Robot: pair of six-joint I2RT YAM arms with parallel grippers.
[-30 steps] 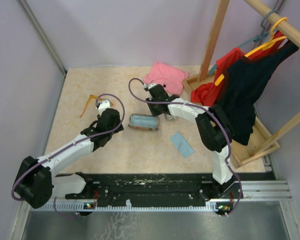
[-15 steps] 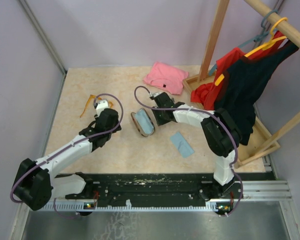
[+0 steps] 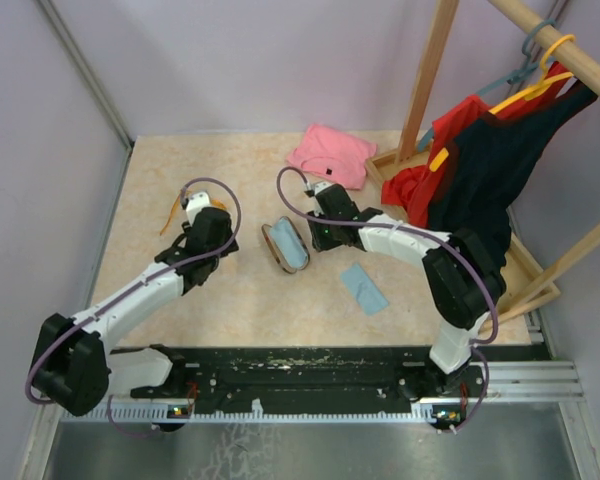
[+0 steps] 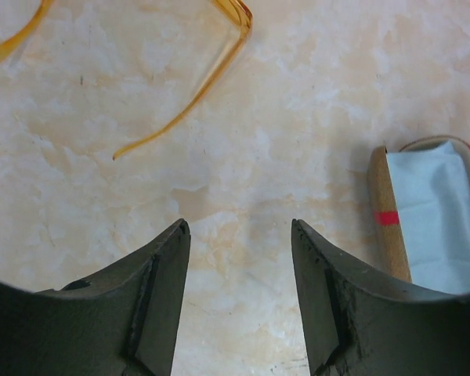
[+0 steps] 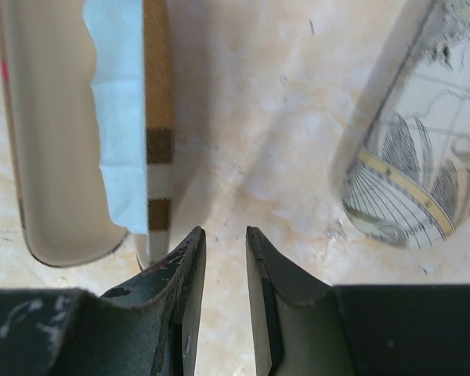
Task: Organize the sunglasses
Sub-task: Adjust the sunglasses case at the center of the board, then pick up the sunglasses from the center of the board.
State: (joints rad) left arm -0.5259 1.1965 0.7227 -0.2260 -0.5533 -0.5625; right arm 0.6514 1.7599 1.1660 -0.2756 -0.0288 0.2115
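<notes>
The orange-framed sunglasses (image 3: pixel 170 214) lie on the table's left side; in the left wrist view their thin arms (image 4: pixel 194 98) show ahead and to the left of my fingers. My left gripper (image 3: pixel 195 222) (image 4: pixel 239 229) hangs open over bare table just short of them, holding nothing. A brown case (image 3: pixel 285 245) lies open with a light blue cloth inside (image 5: pixel 117 117). My right gripper (image 3: pixel 320 236) (image 5: pixel 224 232) is just to the right of that case. Its jaws stand a narrow gap apart with only table between them.
A grey-patterned case (image 5: pixel 411 172) lies right of my right gripper. A loose blue cloth (image 3: pixel 364 288) sits nearer the front, a pink cloth (image 3: pixel 332 155) at the back. A wooden clothes rack (image 3: pixel 500 180) with hanging garments fills the right side.
The brown case has turned from lying crosswise to lying nearly lengthwise. My right gripper has come nearer, to its right side. My left gripper has moved farther out toward the orange sunglasses.
</notes>
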